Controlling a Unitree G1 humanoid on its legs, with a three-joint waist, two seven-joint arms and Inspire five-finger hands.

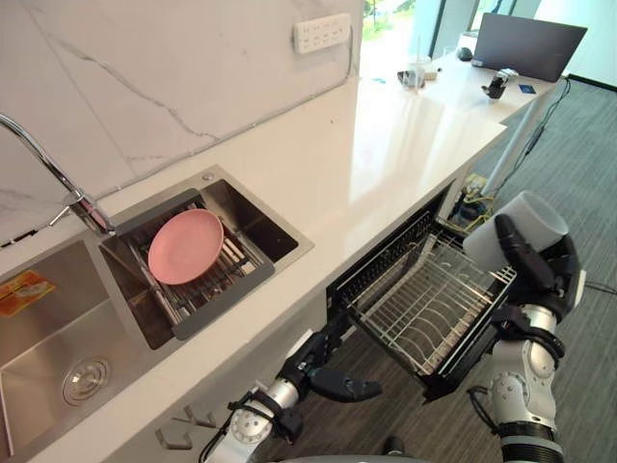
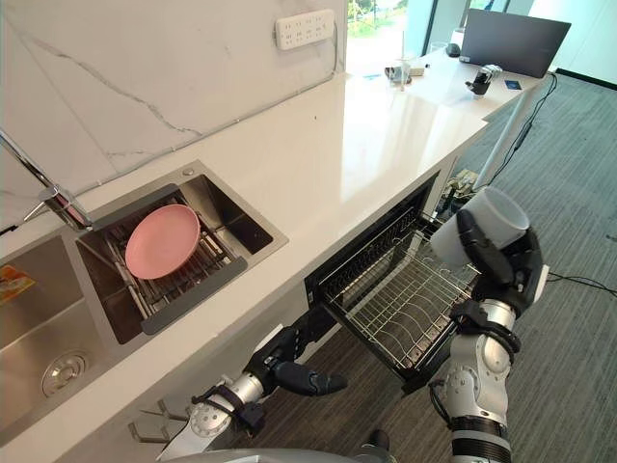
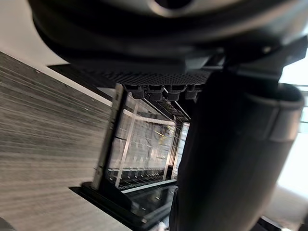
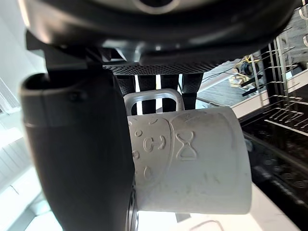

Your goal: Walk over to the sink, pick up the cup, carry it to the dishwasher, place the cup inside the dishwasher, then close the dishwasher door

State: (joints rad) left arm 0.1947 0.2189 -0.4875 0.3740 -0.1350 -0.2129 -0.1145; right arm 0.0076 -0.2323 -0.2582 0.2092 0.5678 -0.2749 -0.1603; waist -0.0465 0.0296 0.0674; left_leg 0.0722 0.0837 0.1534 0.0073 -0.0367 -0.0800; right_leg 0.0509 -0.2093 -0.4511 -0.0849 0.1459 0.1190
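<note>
The right hand (image 1: 551,262) is holding the white cup (image 1: 516,230) up in the air, with the fingers and thumb clamped round its body. In the right wrist view the thumb is lying along one side of the cup (image 4: 192,159) and the fingers are showing behind its handle (image 4: 154,98). Raised marks are standing out on the cup's wall: an hourglass shape, small rings and drops, but no letters that can be read. The cup is hanging tilted above the outer right end of the dishwasher rack (image 1: 424,309) and is not touching the wires.

The rack is standing drawn out from under the desk (image 1: 386,145), and the wire basket is holding nothing.

The left hand (image 1: 328,371) is hanging low by the front of the desk, near the rack's near left corner, with the fingers loosely apart and gripping nothing.

Further left, a pink plate (image 1: 185,246) is lying on a grid inside the sink (image 1: 280,253), below the curved tap (image 1: 48,169). An orange sticker (image 1: 24,289) is sitting on the wall of the neighbouring basin; its print is too small to read. A white socket strip (image 1: 321,33) is sitting on the marble wall, and an open laptop (image 1: 525,43) is standing at the desk's far end.
</note>
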